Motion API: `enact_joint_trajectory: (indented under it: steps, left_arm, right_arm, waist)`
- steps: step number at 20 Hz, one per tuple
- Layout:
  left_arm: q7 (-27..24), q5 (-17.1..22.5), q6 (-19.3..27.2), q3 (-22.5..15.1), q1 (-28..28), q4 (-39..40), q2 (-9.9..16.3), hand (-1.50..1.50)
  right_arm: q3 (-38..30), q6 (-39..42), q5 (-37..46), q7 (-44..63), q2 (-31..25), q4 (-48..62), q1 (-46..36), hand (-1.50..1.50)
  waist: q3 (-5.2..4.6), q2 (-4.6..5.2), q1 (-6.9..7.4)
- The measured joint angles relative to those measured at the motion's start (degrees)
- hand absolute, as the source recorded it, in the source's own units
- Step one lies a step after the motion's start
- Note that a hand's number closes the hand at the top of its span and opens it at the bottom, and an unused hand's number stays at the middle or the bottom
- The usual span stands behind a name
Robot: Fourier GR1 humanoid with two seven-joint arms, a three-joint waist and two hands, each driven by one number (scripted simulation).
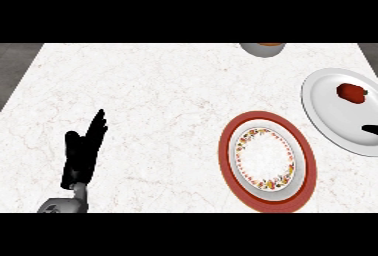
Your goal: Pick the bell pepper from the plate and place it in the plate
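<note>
While lying on the upper part of a white plate (319, 107) at the far right, touched by nothing: red bell pepper (352, 92), small and rounded, darker along one side. Below it over the same plate, at the view's right edge, only a short black sliver of the right hand (369, 129), apart from the pepper; released or clenched, cannot tell, too little showing. Just left of and below the white plate, close beside it without overlapping, a second plate (226, 150) with a broad red rim, a white middle and a ring of orange and red leaf pattern. Further up, cut off by the top edge, part of a grey bowl (258, 50) with something orange inside, well apart from both plates. All carried on a pale marbled surface (162, 100) with faint reddish veins. Far across it, at lower left, left hand (80, 150) on its grey forearm: released, fingers straight and pointing up, thumb out to the side, holding nothing, resting well apart from both plates and the pepper.
</note>
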Motion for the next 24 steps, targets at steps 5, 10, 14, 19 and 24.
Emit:
enact_joint_trajectory:
  steps: [5,10,14,19,24]
  left_arm:
    - [0.00,-0.46,0.15,-0.05,-0.03,-0.22,-0.58,0.00]
    - [-0.34,-1.25,0.39,-0.88,1.24,-0.99,-1.41,0.00]
    - [0.52,-0.91,-0.03,-0.13,-0.04,-1.09,-1.08,0.00]
    - [0.17,-0.45,-0.85,0.54,0.51,-1.02,-0.57,0.00]
    - [1.15,-0.86,-0.42,0.48,-0.52,-1.26,-1.07,0.00]
  right_arm:
    - [0.74,-1.81,-0.12,-0.05,-0.74,0.64,1.25,-1.50]
    - [0.69,-1.55,-0.88,-0.09,-2.68,1.26,2.77,-1.50]
    - [0.61,-1.76,-1.31,-0.55,-3.76,1.75,3.84,-1.50]
    - [-0.38,-2.15,-2.48,-1.43,-5.14,2.35,5.27,-1.50]
    - [-1.53,-2.84,-3.96,-3.08,-5.86,2.47,7.14,-1.50]
  waist:
    - [0.01,0.00,0.03]
    - [0.04,-0.02,0.03]
    - [0.07,0.05,0.11]
    - [0.13,0.17,0.34]
    - [0.14,0.13,0.16]
